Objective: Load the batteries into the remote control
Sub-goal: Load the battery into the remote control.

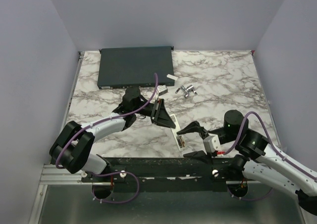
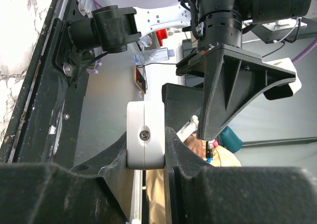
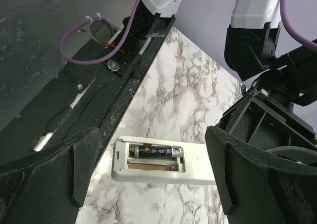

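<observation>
Right gripper (image 3: 154,194) points sideways at the remote (image 3: 195,172), jaws wide, nothing between them. The remote is held up in the air over the near middle of the marble table (image 1: 223,80), cover off and compartment open. One battery (image 3: 154,152) sits in the far slot. The near slot (image 3: 148,166) is bare, with its spring showing. The remote's far end is hidden behind the right finger in the right wrist view. Left gripper (image 2: 145,152) is clamped tight on a white end, seemingly the remote's. Farther back, mid-table, are small silvery items (image 1: 186,90), too small to tell what they are. A small white piece (image 1: 171,77) lies just beside the dark box (image 1: 136,67) at the far edge.
</observation>
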